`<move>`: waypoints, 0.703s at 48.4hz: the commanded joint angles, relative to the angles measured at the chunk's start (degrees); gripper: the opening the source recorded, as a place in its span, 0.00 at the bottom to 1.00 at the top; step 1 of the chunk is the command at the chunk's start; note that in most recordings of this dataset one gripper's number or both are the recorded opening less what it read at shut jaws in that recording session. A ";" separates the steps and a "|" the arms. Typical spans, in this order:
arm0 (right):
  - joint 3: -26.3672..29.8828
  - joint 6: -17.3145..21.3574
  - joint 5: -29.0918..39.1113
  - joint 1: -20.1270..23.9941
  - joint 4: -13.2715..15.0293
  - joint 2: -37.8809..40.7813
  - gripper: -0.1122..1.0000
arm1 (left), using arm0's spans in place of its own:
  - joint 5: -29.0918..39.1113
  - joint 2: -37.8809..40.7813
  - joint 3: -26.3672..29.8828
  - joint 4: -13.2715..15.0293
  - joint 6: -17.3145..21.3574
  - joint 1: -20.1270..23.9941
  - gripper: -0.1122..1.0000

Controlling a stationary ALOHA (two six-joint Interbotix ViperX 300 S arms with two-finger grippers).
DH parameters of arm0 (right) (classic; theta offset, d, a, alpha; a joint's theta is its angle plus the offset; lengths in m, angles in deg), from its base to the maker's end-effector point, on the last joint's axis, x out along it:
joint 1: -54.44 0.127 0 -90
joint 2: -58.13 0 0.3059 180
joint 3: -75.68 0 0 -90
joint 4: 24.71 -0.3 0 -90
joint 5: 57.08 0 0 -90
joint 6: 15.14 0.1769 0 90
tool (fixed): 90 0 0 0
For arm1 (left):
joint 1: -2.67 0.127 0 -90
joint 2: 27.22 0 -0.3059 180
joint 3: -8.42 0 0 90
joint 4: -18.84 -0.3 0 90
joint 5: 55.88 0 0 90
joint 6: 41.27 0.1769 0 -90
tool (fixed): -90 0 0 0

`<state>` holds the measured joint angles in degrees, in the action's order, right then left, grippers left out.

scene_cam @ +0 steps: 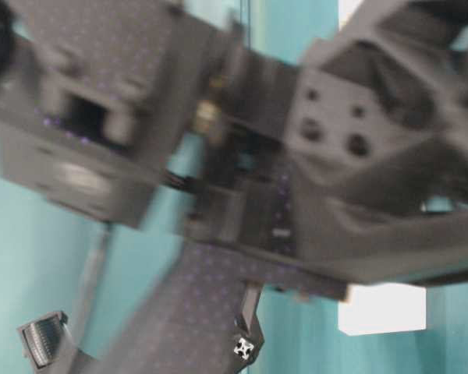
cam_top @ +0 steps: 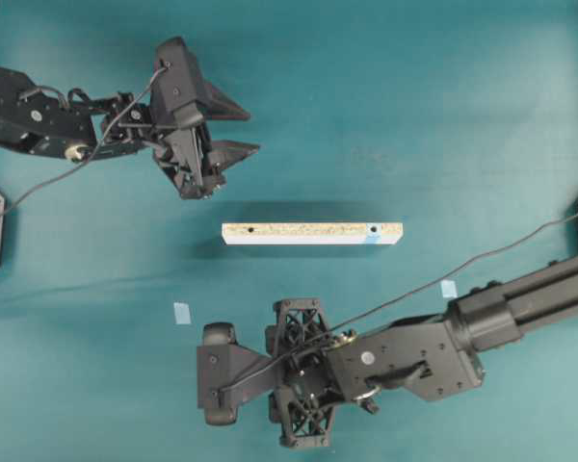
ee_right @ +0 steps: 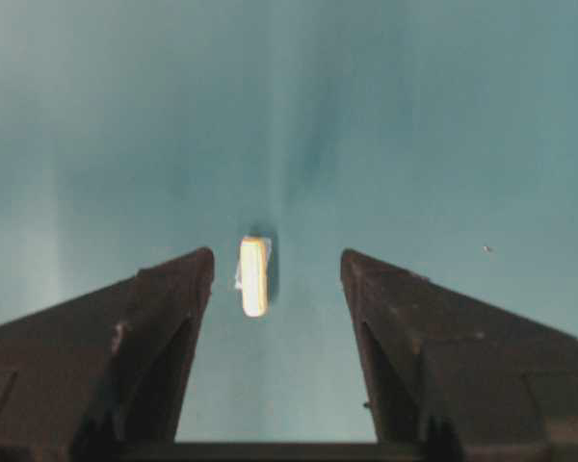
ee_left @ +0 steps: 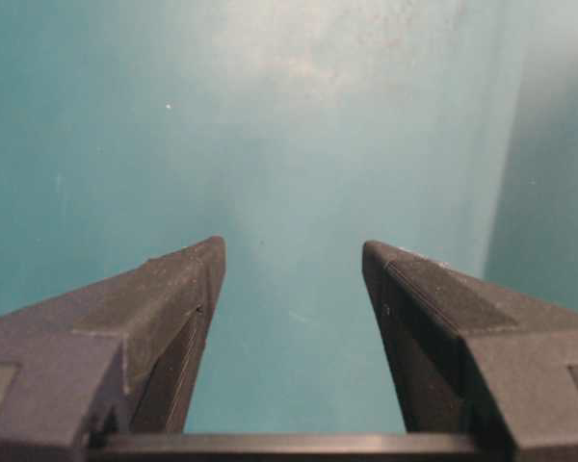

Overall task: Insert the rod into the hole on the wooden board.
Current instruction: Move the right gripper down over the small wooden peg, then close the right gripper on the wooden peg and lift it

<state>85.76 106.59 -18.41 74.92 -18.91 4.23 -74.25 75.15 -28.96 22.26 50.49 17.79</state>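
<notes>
We see a teal worktop point(cam_top: 385, 106) filling the overhead view from edge to edge, matte and slightly mottled, with a paler worn patch near its middle. Two small pale-blue tape squares lie flat on it, one point(cam_top: 181, 313) toward the lower left and another point(cam_top: 449, 288) toward the lower right, well apart. Soft light casts blurred shadows. In the table-level view a bright white block point(scene_cam: 382, 308) shows against teal.
</notes>
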 commanded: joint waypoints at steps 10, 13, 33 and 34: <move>1.58 -0.26 -0.09 0.09 -0.26 0.35 0.66 | -0.26 -1.14 0.35 -0.09 0.35 -0.18 0.75; 1.58 -0.26 -0.09 0.00 -0.35 0.88 0.66 | -0.26 -1.14 0.26 -0.09 0.35 -0.18 0.75; 1.58 -0.62 -0.62 0.09 -1.05 1.85 0.66 | -0.26 -1.05 0.26 -0.09 0.26 -0.79 0.75; 1.76 -0.70 -0.62 0.09 -0.97 1.85 0.66 | -0.26 -0.97 0.26 -0.09 0.26 -0.88 0.75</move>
<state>86.03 106.06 -18.68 74.83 -19.87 7.30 -74.25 75.15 -29.14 22.26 50.57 17.35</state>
